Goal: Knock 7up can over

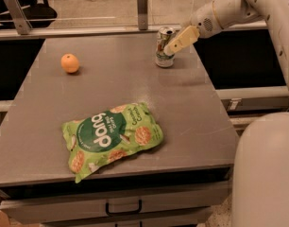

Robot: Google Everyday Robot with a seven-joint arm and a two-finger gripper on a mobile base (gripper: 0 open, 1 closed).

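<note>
The 7up can [163, 48], white-silver with green markings and a silver top, stands upright at the far right of the grey table [116, 91]. My gripper [177, 42] reaches in from the upper right. Its tan fingertips are at the can's right side, at about mid-height, touching or nearly touching it.
A round orange fruit [70, 63] lies at the far left. A green chip bag [111, 137] lies flat near the front edge. A rail with posts [142, 4] runs behind the table. A white part of my arm shows at the table's right front corner.
</note>
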